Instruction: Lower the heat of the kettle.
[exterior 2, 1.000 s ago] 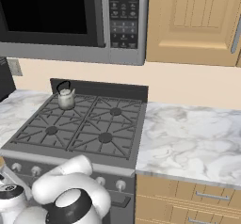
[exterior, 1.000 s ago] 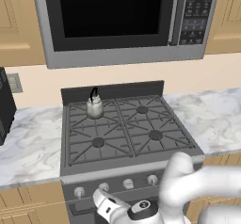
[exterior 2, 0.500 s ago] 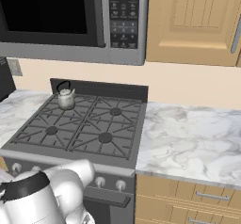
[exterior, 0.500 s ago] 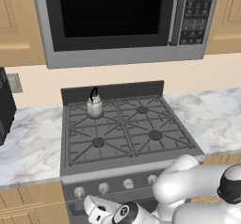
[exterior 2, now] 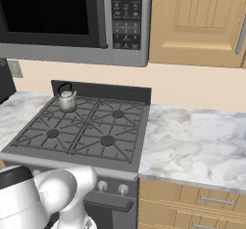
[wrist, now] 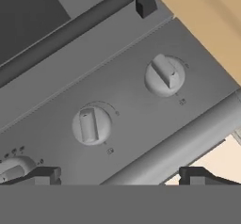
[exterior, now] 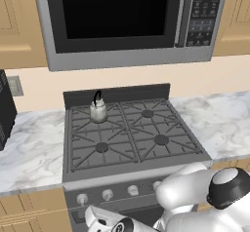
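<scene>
The kettle (exterior: 98, 111) sits on the stove's (exterior: 132, 133) rear-left burner, so its heat answers to 1 of the round knobs on the front panel below. In the hand view, 2 knobs, the left knob (wrist: 91, 125) and the right knob (wrist: 164, 75), face the gripper (wrist: 120, 175) (presumably lined up to turn 1); its fingertips (wrist: 44, 175) stand wide apart, holding nothing.

Stove (exterior: 132, 138): grey, four black grated burners, set between two counter runs.
Knobs (wrist: 91, 124): round, silver, in a row on the front panel.
Oven handle (wrist: 70, 30): dark bar beside the knobs.
Microwave (exterior: 122, 16): above the stove.
Counter (exterior 2: 197, 141): white marble.
Cabinet (exterior 2: 197, 21): light wood, right of the microwave.
Outlet (exterior: 14, 86): on the wall.
</scene>
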Controlling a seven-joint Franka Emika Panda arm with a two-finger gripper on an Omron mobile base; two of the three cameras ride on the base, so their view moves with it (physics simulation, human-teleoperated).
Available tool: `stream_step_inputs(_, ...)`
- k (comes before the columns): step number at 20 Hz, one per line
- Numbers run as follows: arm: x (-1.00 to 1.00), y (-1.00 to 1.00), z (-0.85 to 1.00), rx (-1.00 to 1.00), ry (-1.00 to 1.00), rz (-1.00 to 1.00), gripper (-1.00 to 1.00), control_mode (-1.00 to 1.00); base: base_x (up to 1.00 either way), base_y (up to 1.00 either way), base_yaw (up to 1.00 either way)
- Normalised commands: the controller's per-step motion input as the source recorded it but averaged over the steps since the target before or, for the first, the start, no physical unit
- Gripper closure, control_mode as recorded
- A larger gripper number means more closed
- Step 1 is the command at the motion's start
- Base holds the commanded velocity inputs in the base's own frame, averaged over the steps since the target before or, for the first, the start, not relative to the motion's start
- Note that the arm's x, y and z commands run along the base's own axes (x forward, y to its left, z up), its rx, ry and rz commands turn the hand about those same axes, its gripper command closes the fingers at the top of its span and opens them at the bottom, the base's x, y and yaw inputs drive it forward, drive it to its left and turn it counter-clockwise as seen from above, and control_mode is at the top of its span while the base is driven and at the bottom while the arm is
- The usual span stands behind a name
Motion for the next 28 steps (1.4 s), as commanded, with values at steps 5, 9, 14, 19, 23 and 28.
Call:
stream_step_inputs(5, 0.16, -0.02, 0.00, 0.00, 0.00, -0.01, -1.00, -1.00, 0.00, 0.00, 0.00)
stream_step_inputs(9, 0.18, -0.13, 0.00, 0.00, -0.01, 0.00, -1.00, -1.00, 0.00, 0.00, 0.00)
stream_step_inputs(14, 0.15, -0.25, 0.00, 0.00, -0.03, 0.00, -1.00, -1.00, 0.00, 0.00, 0.00)
stream_step_inputs(19, 0.19, -0.11, 0.00, 0.00, -0.01, 0.00, -1.00, -1.00, 0.00, 0.00, 0.00)
stream_step_inputs(23, 0.19, 0.00, -0.03, 0.00, 0.00, 0.00, -1.00, -1.00, 0.00, 0.00, 0.00)
stream_step_inputs(28, 0.03, 0.00, -0.13, 0.00, 0.00, 0.00, -1.00, -1.00, 0.00, 0.00, 0.00)
